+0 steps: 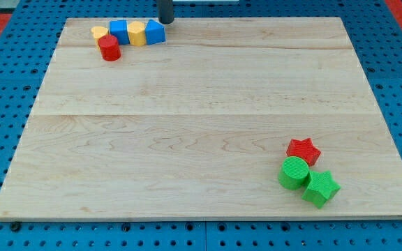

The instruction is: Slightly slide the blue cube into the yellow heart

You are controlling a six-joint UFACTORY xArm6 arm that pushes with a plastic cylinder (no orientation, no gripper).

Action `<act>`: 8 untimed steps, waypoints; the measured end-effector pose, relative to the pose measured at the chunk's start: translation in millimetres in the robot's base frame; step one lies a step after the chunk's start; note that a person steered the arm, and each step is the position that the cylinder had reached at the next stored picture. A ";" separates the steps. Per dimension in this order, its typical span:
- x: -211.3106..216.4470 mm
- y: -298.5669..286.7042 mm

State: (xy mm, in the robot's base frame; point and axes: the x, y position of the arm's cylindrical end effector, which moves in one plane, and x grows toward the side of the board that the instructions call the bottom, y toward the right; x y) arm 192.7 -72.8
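Observation:
A row of blocks lies at the top left of the wooden board (201, 125). From left to right they are a small yellow block (99, 32), which may be the heart, a blue cube (119, 31), a yellow angular block (137, 33) and a second blue block (155, 32). The blue cube touches both yellow blocks. A red cylinder (109, 48) stands just below the small yellow block and hides part of it. My tip (166, 21) is at the board's top edge, just right of the second blue block and close to it.
A red star (303, 150), a green cylinder (294, 172) and a green star (320, 188) cluster together near the board's bottom right corner. A blue pegboard surface (5, 139) surrounds the board.

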 end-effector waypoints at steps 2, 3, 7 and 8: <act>-0.3 1.1; -0.8 1.5; -0.9 3.4; -0.8 3.7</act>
State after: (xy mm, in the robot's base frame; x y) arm 191.9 -69.2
